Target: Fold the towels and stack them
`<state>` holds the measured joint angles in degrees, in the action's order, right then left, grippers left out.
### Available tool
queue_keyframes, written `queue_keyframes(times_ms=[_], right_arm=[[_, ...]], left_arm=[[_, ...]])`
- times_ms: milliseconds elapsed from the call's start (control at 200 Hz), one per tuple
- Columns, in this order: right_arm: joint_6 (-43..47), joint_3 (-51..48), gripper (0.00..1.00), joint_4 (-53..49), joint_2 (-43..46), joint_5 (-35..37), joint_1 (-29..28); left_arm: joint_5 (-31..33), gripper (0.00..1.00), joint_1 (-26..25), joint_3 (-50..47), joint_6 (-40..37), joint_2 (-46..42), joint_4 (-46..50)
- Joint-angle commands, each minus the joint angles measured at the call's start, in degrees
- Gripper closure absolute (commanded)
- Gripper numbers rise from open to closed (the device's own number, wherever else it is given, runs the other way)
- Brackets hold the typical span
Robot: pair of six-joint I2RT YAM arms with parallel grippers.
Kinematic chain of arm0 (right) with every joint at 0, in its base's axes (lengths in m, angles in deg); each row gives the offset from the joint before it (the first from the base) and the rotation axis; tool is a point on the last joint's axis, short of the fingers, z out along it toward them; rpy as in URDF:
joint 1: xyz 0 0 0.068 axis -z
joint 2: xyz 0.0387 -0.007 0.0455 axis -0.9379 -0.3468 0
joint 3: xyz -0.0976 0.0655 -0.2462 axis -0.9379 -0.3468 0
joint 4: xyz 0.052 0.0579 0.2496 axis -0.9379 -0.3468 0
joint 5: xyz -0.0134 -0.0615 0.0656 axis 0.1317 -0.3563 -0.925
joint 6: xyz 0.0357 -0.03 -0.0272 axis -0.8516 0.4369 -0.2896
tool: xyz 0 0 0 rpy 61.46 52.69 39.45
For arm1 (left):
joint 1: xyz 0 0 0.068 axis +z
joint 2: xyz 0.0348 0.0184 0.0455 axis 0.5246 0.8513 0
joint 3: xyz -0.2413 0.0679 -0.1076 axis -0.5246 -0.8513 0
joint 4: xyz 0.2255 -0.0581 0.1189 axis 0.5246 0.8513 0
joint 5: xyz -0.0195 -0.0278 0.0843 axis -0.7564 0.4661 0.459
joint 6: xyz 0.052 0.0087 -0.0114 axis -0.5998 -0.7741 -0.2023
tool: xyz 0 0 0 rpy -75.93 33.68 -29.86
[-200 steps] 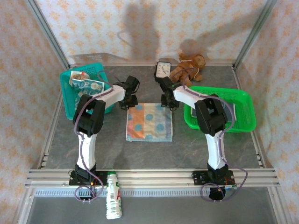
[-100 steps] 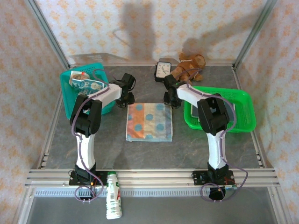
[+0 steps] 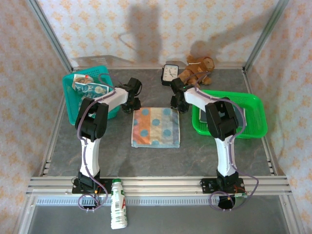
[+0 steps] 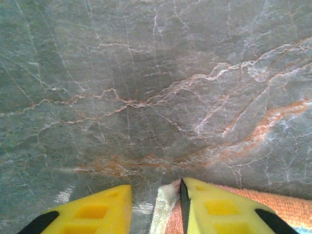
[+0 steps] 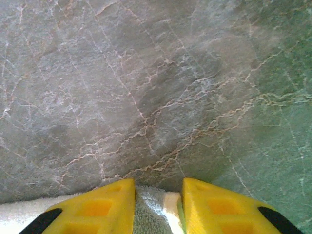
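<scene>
Left fingers [image 4: 192,195] stood parted around the far left corner of the orange-and-blue dotted towel [image 3: 156,126]. My right fingers [image 5: 122,192] were parted too, astride its far right corner, pale hem between them, and neither had clamped yet! It lay flat on the desk [image 3: 112,156] between my arms: orange and blue bands, big dots, fluffy white edge. I judged it light, limp and thin, with enough nap not to slip. Those two far corners looked like the place to pinch, low against the desk.
</scene>
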<state>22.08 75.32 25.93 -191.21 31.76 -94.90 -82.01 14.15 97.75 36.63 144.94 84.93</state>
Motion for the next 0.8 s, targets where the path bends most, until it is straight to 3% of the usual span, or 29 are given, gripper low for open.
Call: queue_keyframes(times_ms=[0, 95, 275, 300, 796], right_arm=[[-0.9, 0.3, 0.71, -1.2, -1.4, -0.4, 0.0], [-0.7, 0.1, 0.8, -0.9, -1.0, -0.4, 0.0], [1.1, 0.9, 1.0, -1.0, -0.5, -0.2, 0.0], [1.3, 1.0, 1.0, -1.1, -0.3, -0.1, 0.0], [8.1, 3.3, 1.0, -0.1, 8.6, 1.1, 0.1]], left_arm=[[-1.9, 0.72, -0.2, -0.7, 0.2, 1.5, -0.1], [-2.2, 0.77, -0.4, -1.1, 0.2, 1.4, -0.5], [-1.9, 0.97, -0.5, -1.3, 0.2, 1.0, -0.2], [-1.6, 1.0, -0.5, -1.2, 0.2, 0.8, 0.0], [0.0, 1.0, 0.7, 3.3, -2.9, -8.7, 3.2]])
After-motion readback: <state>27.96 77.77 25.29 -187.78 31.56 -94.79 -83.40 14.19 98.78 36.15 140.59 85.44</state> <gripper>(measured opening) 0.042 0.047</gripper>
